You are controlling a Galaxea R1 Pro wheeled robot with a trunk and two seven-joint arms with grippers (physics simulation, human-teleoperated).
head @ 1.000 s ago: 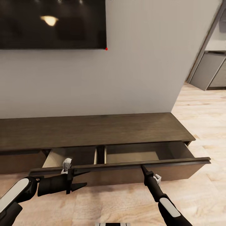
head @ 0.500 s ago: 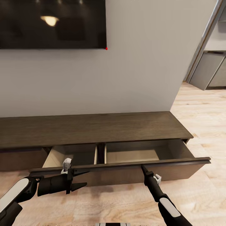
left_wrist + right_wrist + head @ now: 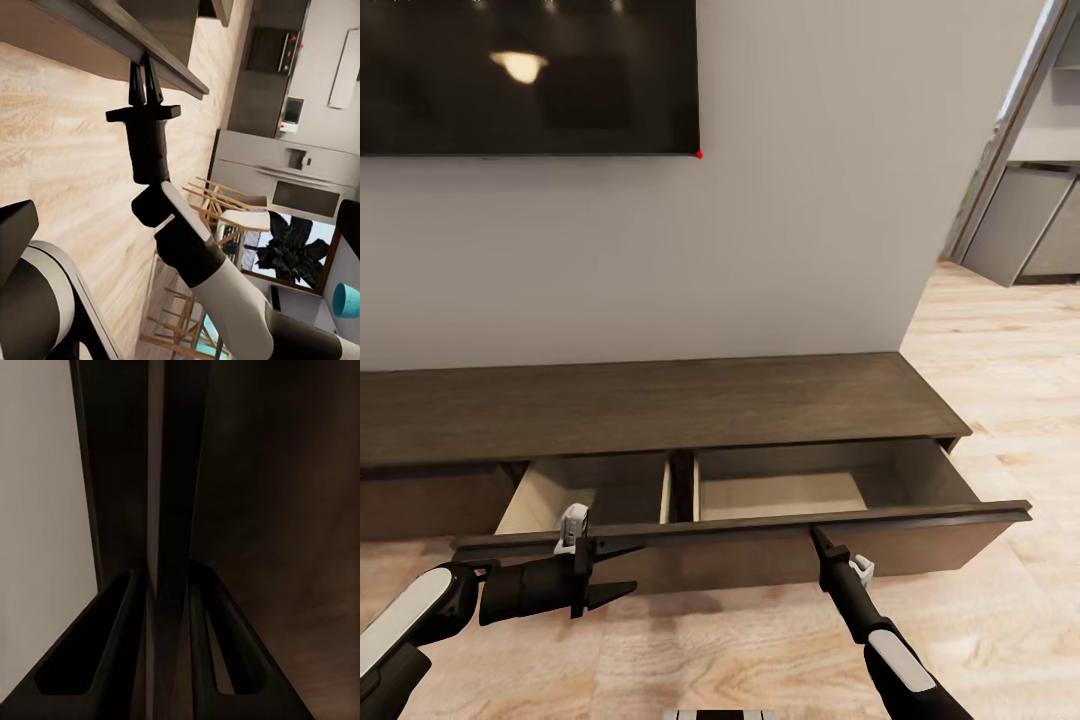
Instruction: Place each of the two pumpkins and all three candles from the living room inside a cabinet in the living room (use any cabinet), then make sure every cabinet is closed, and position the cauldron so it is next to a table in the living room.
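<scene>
my right gripper is clamped on the pulled-out drawer front of the cabinet; my left gripper hangs spread beside that front, holding nothing.

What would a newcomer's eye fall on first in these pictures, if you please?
Probably the long dark brown cabinet against the wall, with its wide drawer pulled open and its pale compartments bare. The right gripper pinches the drawer's front edge, the left gripper is beside the drawer front, and a black television hangs above.
</scene>
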